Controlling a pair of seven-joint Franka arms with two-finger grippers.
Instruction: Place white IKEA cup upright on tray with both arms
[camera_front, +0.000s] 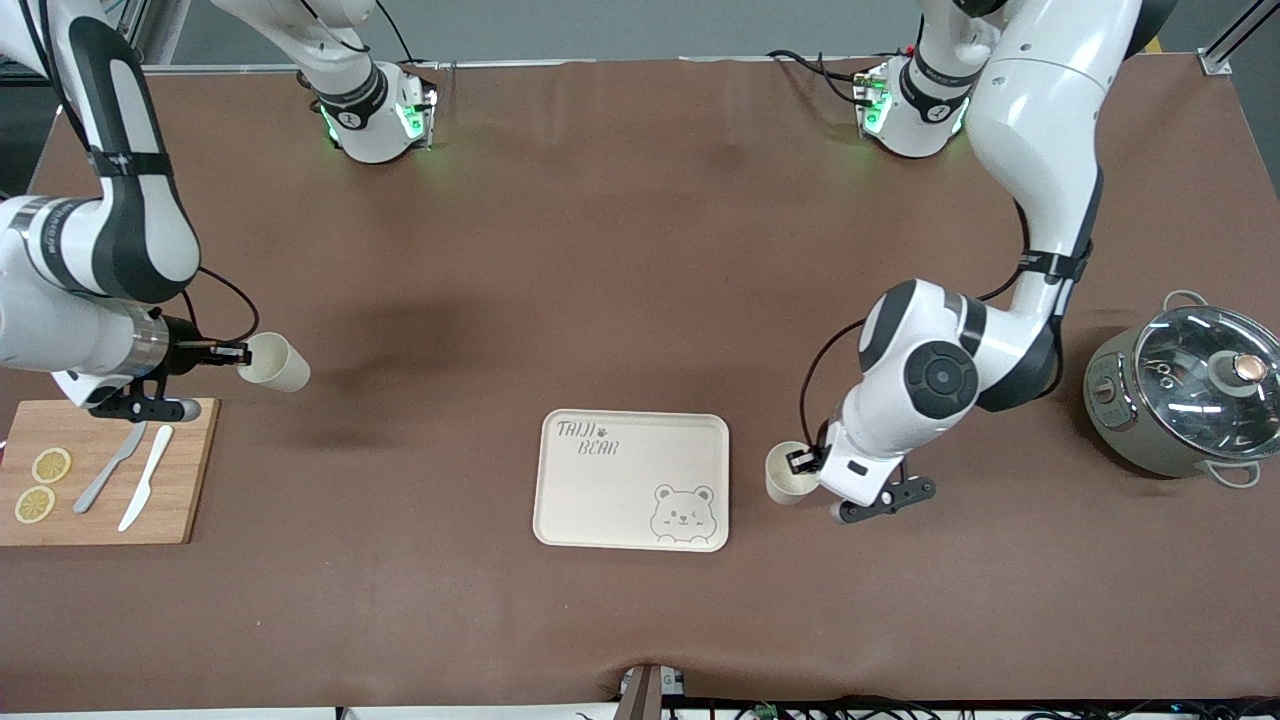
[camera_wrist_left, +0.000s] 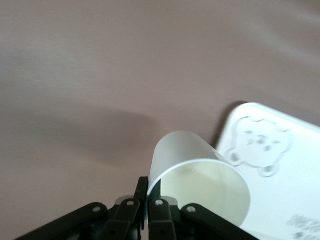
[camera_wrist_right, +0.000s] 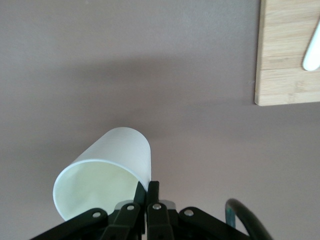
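Brown table; each hand (camera_front: 232, 354) (camera_front: 800, 462) pinches a cup (camera_front: 276, 362) (camera_front: 787, 472) rim, fingertips hidden.

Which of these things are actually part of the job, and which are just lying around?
Part of the job: tray; left gripper pinching a white cup; right gripper pinching another cup.

Lying about: cutting board, lemon slices, two knives, lidded pot.

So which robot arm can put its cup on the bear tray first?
Probably the left arm. Its end effector is shut on the rim of a white cup right beside the tray. The right end effector grips another cup by the cutting board, well away from the tray.
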